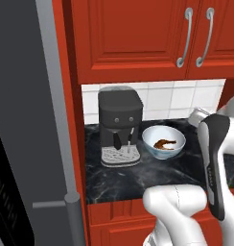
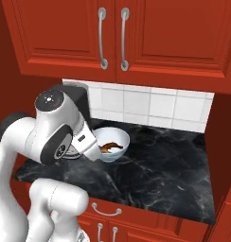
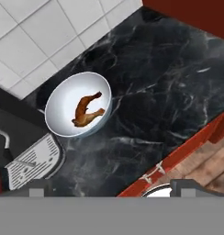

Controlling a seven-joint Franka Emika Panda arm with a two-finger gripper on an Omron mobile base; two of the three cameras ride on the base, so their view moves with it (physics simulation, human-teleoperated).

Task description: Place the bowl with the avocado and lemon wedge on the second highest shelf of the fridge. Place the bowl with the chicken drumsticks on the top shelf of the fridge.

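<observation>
Black counter point(image 3: 164, 73): drumstick bowl point(image 3: 78, 104) far beyond jaws, untouched.

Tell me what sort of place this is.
A home kitchen, rendered: red wall cabinets over a black marble counter, a coffee machine by white tiles, and a bowl of chicken drumsticks.

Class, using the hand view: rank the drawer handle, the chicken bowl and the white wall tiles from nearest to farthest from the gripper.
1. Drawer handle, just above the gripper fingertips, at the counter's front.
2. Bowl with the chicken drumsticks, mid-counter, beside the coffee machine.
3. Wall tiles, behind the bowl.
</observation>
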